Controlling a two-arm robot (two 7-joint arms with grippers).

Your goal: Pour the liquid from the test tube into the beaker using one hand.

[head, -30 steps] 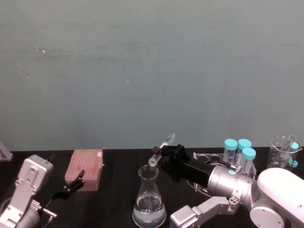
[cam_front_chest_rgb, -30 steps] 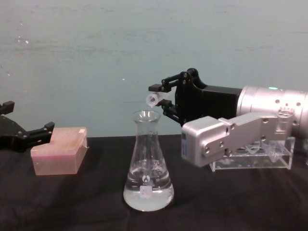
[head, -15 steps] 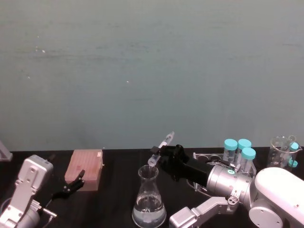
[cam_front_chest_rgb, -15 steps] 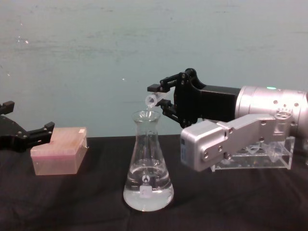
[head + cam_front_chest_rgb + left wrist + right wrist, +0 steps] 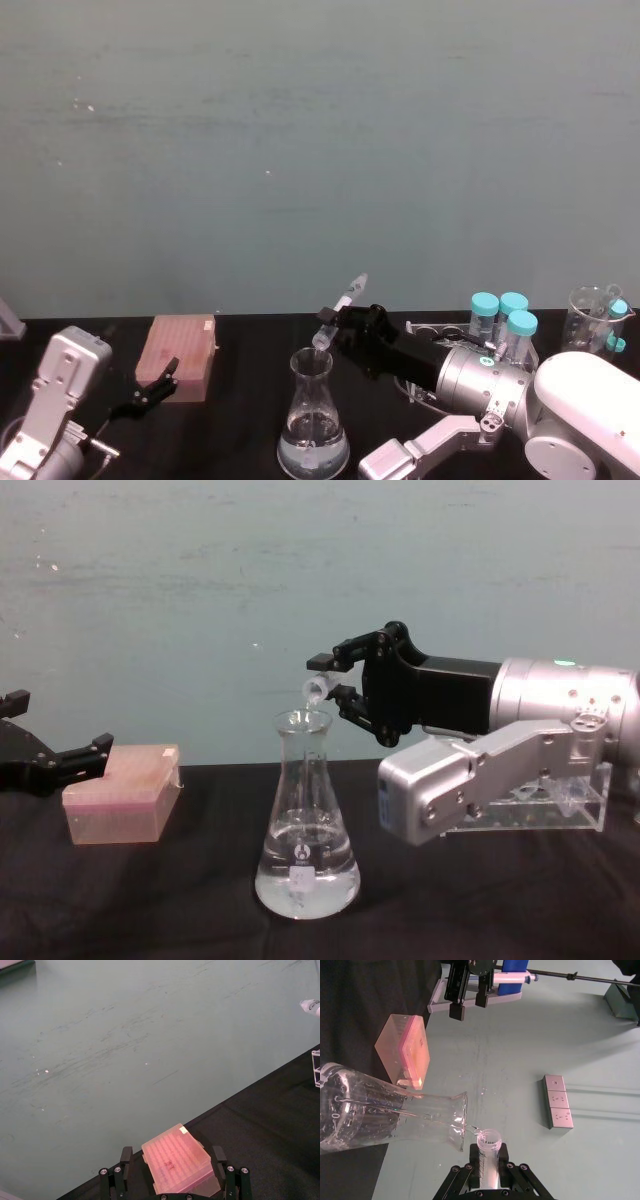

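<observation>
In the head view, the test tube is being held tilted, mouth down, over the conical flask. The right end effector is clamped on it. The flask is standing mid-tabletop near the front edge, and clear liquid is pooling in its base. The left end effector is hanging idle, fingers apart, beside the pink tip box toward the left edge.

In the right wrist view, the tube's mouth is being held just beside the flared rim.

In the chest view, pouring is judged to be under way. How much is left in the tube cannot be told.

Right arm reaches in level from the right, wrist raised and rolled. right tool fingers clamped on the test tube. Left arm parked low at left, left tool fingers spread.
</observation>
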